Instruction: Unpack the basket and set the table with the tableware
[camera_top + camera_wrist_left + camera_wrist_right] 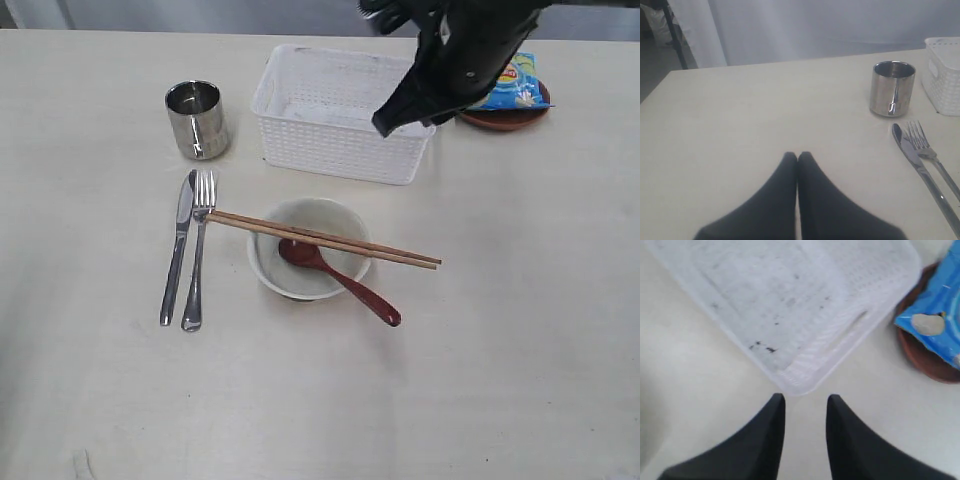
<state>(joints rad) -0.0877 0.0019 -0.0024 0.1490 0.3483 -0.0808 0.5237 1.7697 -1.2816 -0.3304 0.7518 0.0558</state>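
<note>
Left hand pressed closed, right hand raised, fingers parted, empty

Table: pale cream tabletop, faint grain.
Far side: steel cup, white lattice basket, small brown plate.
Near side: knife beside fork; cream bowl near them.

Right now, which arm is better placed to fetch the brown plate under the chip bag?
Right. The right gripper hangs open over the basket corner beside the plate; the left gripper sits shut well to the left of the steel cup.
</note>
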